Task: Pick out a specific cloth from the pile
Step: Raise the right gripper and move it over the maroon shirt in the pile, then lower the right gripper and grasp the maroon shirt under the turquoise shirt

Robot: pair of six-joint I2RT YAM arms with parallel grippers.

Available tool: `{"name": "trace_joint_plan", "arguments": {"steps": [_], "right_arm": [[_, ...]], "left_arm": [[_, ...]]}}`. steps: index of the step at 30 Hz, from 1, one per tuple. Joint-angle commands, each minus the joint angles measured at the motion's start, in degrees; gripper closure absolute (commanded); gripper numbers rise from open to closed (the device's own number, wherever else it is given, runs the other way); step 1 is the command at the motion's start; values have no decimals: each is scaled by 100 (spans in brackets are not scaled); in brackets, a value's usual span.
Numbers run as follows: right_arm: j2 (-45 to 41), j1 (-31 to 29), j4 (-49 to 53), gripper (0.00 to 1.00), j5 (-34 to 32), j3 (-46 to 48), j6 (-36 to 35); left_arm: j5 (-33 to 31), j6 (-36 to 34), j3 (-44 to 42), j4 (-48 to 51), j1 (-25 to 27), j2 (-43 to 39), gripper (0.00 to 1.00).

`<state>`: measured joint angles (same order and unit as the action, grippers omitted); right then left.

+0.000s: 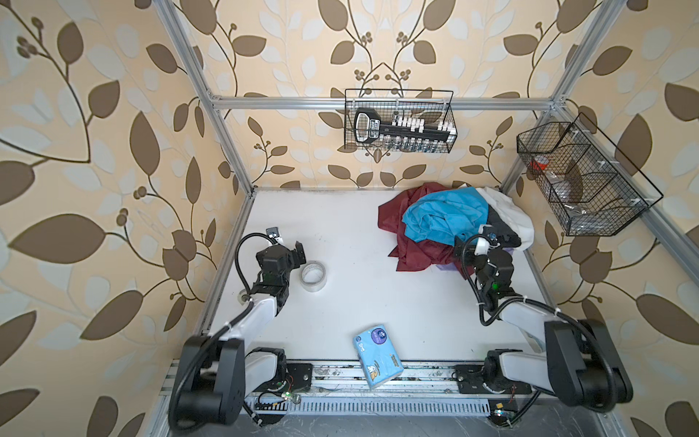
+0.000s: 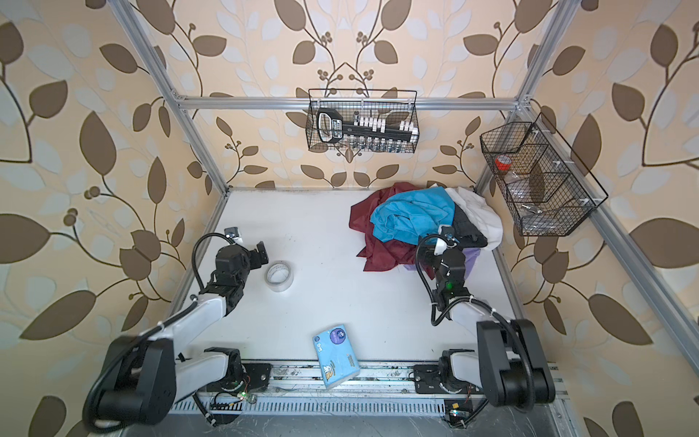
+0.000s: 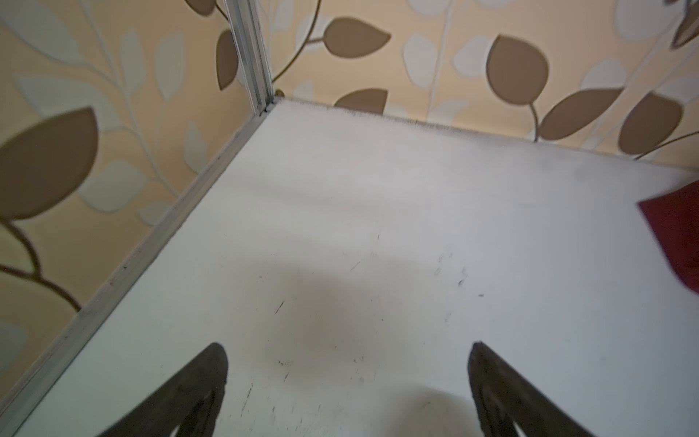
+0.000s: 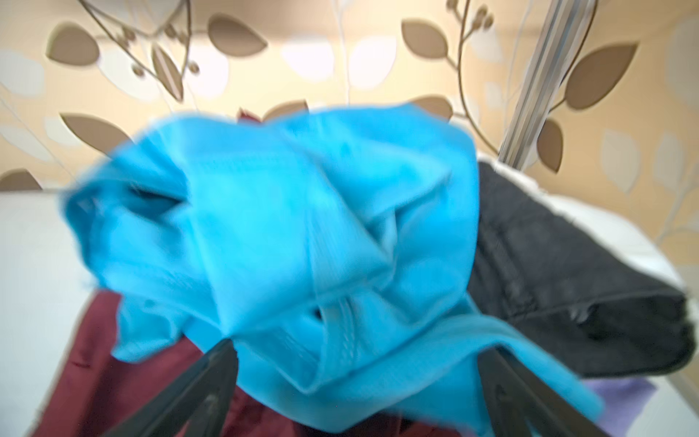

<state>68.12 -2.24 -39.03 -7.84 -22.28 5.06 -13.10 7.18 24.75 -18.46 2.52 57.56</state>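
Up against the back right corner of the white table (image 1: 340, 272) sits the pile (image 1: 491, 223), all boxed in by an aluminium frame and walls papered in beige with big brown leaves. Table's a bit scuffed, with dark little scratches showing in the left wrist view. Two black wire baskets hang off the frame, one on the back rail (image 1: 400, 121) and one on the right side (image 1: 582, 178).

The cloth (image 1: 410, 253) is the maroon one, lying at the bottom of the heap under the blue garment (image 1: 442, 219). It pokes out on the left and front sides, plus a bit behind the blue. It's crumpled, so no clean long axis, but the visible part runs roughly from the back wall toward the front edge, with a pointed corner aimed left.

Right gripper (image 4: 355, 363) is spread wide, holding nothing, right up against the blue garment with maroon just below it. Left gripper (image 3: 348, 363) is also spread apart and empty over bare table, near a tape roll (image 1: 313, 276). A blue tissue pack (image 1: 376, 355) lies at the front edge.
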Motion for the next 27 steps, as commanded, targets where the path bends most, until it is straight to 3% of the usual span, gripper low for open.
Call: {"name": "trace_joint_plan", "arguments": {"steps": [1,5,8,14,27], "right_arm": [[-551,-86,1812,1,-341,-417,375],[-814,-243,3150,1,201,-1118,764],[-626,-668,3970,1,514,-1593,731],[213,-1860,5052,1,189,-2238,512],[2159,-2018,4623,1,150,-2833,810]], "left_arm": [[881,424,-198,1067,-26,-1027,1],[2120,566,-303,910,118,-1644,1],[2826,378,108,1223,433,-1347,1],[3918,64,830,1838,732,-461,1],[3897,60,800,1777,800,-608,1]]}}
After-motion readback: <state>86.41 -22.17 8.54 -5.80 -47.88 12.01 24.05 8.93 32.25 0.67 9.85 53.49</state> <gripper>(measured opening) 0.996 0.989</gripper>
